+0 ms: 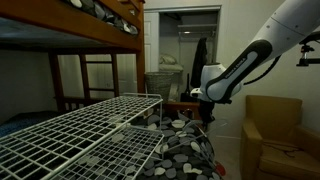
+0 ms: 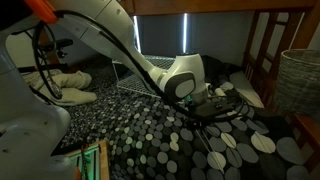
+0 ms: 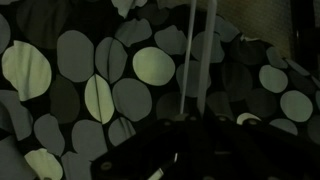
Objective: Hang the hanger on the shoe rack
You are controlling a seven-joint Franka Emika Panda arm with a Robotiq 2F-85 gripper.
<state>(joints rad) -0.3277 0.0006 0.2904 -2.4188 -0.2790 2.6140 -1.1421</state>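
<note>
The hanger [image 3: 188, 50] shows in the wrist view as a thin pale bar running from the top edge down into my gripper [image 3: 186, 118]. The dark jaws meet in one hump where the bar ends, so the gripper looks shut on it. In both exterior views the gripper [image 1: 204, 108] [image 2: 210, 100] is low over the black-and-white spotted fabric [image 2: 190, 145]. Thin wire of the hanger [image 2: 236, 100] sticks out beside the jaws. The white wire shoe rack [image 1: 90, 130] fills the foreground of an exterior view, to the left of the gripper.
A wooden bunk bed [image 1: 100, 40] stands behind the rack. A tan armchair [image 1: 275, 135] is to the right of the arm. A wicker basket [image 2: 300, 80] and a wooden bed ladder [image 2: 262, 50] stand near the fabric's far edge.
</note>
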